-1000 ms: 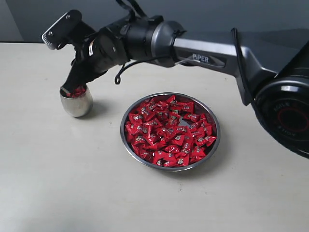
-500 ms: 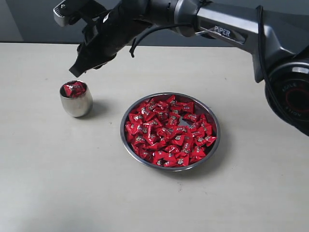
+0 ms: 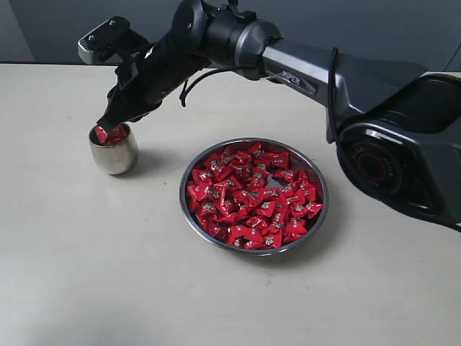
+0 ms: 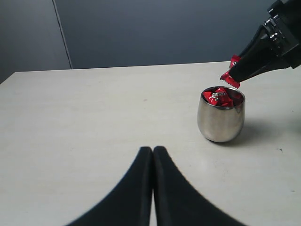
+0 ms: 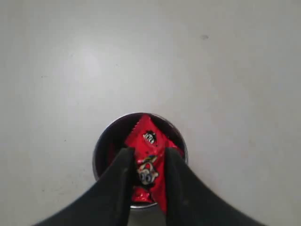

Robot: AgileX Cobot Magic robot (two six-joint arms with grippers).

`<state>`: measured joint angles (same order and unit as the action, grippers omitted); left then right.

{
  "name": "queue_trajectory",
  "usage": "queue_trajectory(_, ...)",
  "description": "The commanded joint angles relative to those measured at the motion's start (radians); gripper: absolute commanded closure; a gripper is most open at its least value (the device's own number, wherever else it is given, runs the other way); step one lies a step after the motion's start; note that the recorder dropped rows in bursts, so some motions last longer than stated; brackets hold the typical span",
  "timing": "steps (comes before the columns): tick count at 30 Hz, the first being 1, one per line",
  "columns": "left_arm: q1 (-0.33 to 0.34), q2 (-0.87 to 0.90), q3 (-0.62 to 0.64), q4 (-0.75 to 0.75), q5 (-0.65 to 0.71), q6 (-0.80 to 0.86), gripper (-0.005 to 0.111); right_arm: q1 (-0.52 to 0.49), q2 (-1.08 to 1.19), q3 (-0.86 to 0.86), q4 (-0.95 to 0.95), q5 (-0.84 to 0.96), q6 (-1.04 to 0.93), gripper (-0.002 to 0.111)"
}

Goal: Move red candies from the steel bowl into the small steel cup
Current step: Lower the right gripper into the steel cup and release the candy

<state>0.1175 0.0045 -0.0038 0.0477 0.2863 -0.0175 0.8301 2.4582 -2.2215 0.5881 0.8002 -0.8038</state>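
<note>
While the right gripper (image 3: 109,125) reaches across to the far left and pinches one red candy (image 4: 230,76) just above the small steel cup (image 3: 114,155), more sweets lie inside that cup. To its right sits the steel bowl (image 3: 322,216), heaped with red candies (image 3: 252,198). The left gripper (image 4: 153,150) hovers with its fingers pressed together, holding nothing.

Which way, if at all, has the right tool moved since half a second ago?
Yes. The right tool has come down from above the small steel cup to its mouth.
</note>
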Motion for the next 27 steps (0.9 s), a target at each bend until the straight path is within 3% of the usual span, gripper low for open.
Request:
queue_trajectory(1,0.001,-0.004,0.004,-0.006,-0.002,-0.002,0.106,-0.002,0.012,-0.011,0.007,0.014,-0.007,0.109)
queue_trajectory(14,0.001,-0.004,0.004,-0.006,-0.002,-0.002,0.106,0.021,0.029,-0.011,0.001,-0.076,-0.078,0.108)
queue_trajectory(16,0.001,-0.004,0.004,-0.006,-0.002,-0.002,0.106,0.021,0.029,-0.011,-0.009,-0.076,-0.078,0.103)
queue_trajectory(21,0.001,-0.004,0.004,-0.006,-0.002,-0.002,0.106,0.021,0.029,-0.011,-0.037,-0.078,-0.076,0.064)
queue_trajectory(24,0.001,-0.004,0.004,-0.006,-0.002,-0.002,0.106,0.021,0.029,-0.011,-0.037,-0.078,-0.075,0.063)
queue_trajectory(27,0.001,-0.004,0.004,-0.006,-0.002,-0.002,0.106,0.021,0.029,-0.011,-0.037,-0.078,-0.075,0.07)
